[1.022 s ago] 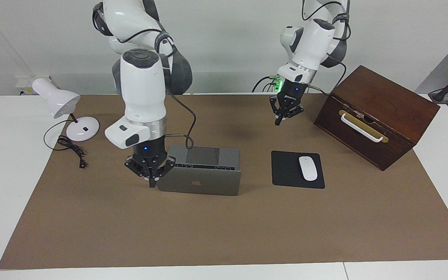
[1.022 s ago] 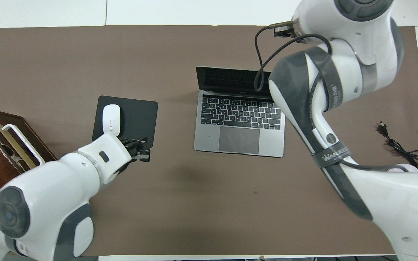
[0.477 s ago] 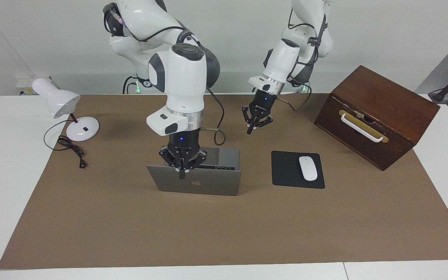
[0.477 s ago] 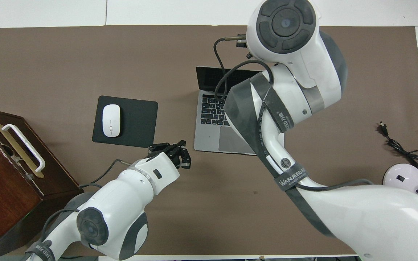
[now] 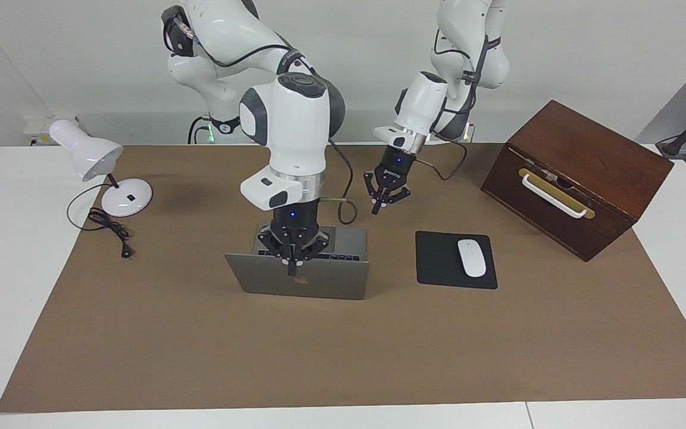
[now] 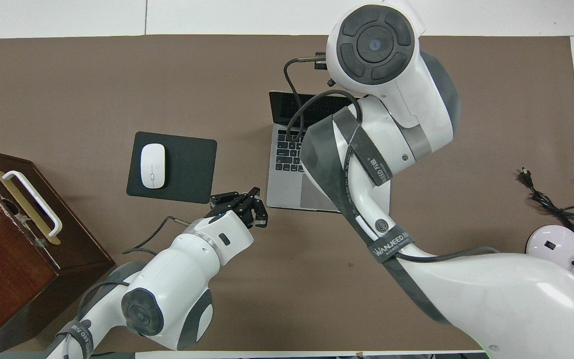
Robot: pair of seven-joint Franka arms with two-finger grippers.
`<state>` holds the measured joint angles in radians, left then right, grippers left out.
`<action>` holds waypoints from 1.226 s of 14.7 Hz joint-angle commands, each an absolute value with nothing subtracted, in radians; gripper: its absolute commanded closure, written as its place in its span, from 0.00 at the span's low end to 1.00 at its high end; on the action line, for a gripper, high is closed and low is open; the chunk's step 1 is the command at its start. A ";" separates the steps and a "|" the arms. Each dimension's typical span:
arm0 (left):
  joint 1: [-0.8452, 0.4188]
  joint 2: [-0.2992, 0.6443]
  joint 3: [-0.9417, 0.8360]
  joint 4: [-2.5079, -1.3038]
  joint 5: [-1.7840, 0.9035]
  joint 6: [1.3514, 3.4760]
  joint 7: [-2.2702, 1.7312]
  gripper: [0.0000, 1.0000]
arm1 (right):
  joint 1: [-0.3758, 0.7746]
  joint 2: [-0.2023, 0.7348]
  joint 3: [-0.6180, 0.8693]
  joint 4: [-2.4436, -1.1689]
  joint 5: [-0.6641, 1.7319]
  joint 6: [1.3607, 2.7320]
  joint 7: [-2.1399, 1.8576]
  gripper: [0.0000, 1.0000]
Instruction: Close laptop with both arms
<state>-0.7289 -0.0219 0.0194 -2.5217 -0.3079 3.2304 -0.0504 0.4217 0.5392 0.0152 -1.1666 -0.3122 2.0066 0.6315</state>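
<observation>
Facing view showed the laptop open; right end effector closed at its lid's twelve-o'clock edge, left end effector closed above the table.

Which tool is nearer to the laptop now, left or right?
Right. The right tool is at the lid's top edge of the laptop; the left tool hangs beside its base, apart.
</observation>
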 commanded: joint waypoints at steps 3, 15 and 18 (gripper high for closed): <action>-0.753 0.131 0.025 -2.487 -0.298 3.435 -0.044 1.00 | 0.407 0.531 0.023 -1.233 -0.334 2.106 0.643 1.00; -0.784 0.316 0.011 -2.395 -0.226 3.496 -0.043 1.00 | 0.397 0.525 0.026 -1.264 -0.321 2.117 0.614 1.00; -0.785 0.328 0.011 -2.395 -0.215 3.497 -0.043 1.00 | 0.397 0.525 0.026 -1.262 -0.319 2.115 0.614 1.00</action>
<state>-0.7756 0.2999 -0.0004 -2.4152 -0.2332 3.4733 -0.0464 0.4111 0.5406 0.0153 -1.2344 -0.3122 2.0921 0.6276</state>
